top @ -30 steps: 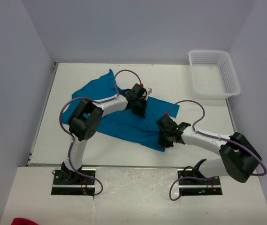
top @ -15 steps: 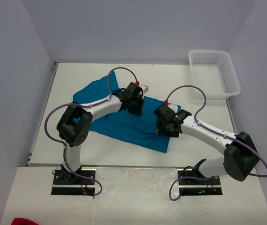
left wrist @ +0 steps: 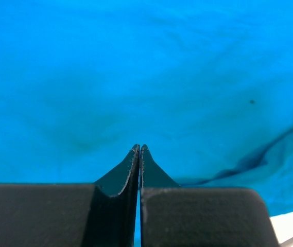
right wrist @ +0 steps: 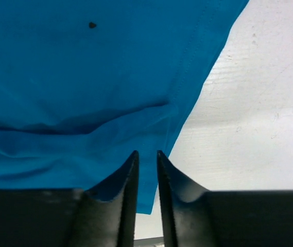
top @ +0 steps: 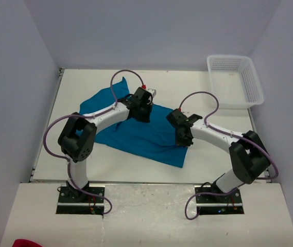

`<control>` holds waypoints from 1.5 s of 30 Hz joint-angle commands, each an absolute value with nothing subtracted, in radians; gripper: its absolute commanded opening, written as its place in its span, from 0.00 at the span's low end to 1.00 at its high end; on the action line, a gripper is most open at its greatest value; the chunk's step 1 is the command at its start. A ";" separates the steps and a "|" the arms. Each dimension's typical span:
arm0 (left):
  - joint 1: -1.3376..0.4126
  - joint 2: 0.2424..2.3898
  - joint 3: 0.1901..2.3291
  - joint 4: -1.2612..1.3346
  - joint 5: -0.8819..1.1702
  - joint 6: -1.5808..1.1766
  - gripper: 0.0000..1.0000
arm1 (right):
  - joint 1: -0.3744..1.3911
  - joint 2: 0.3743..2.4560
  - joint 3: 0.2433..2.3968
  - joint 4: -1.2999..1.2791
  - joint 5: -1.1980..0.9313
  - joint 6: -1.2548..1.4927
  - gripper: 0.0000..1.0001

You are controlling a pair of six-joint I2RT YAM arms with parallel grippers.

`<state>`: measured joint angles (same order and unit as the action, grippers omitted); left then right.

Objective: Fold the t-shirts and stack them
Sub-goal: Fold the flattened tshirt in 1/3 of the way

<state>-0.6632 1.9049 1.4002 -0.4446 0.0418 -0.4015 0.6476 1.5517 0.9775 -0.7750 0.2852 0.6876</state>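
Basket (top: 253,81) of white mesh sits at the white table's (top: 203,160) far right corner, well apart from the teal t-shirt (top: 136,136) spread mid-table. Left gripper (left wrist: 139,148) is closed above the cloth; right gripper (right wrist: 147,153) stands narrowly parted at its hem.

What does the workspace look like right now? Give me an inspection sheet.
Surface: white table, faintly scuffed.
Job's things: one teal t-shirt, wrinkled, lying mid-table.
Clutter: white basket, far right corner, apart from the shirt.
Pincers: left pincer shut above the shirt; right pincer slightly open at its edge.
Cables: purple cables loop over both arms.
Surroundings: grey walls; red object near left corner.
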 commanded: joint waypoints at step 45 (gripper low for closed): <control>-0.552 1.769 1.281 -0.423 0.015 -0.414 0.00 | 0.606 1.657 1.193 -0.739 0.313 0.609 0.00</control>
